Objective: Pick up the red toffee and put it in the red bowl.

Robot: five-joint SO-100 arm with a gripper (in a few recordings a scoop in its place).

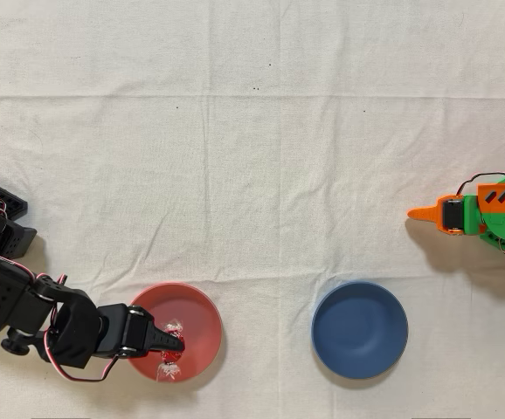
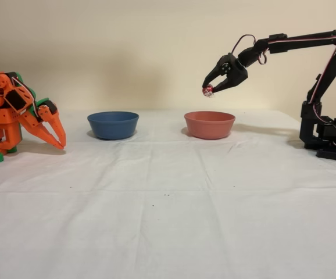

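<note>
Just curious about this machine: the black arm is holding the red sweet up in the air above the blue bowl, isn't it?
Not quite. The gripper holds the red toffee in the air, but above the red bowl, not the blue bowl; the fixed view shows it.

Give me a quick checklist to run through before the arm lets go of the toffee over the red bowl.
1. Red toffee held in the end effector: ok, pinched at the tips.
2. End effector raised above the red bowl: ok, clear gap in the fixed view.
3. Toffee inside the bowl's outline in the overhead view: ok, roughly centred.
4. Bowl upright and nothing in it: upright ok; contents cannot tell under the end effector.
5. Blue bowl apart from the drop point: ok.
6. Idle orange arm out of the way: ok.
</note>
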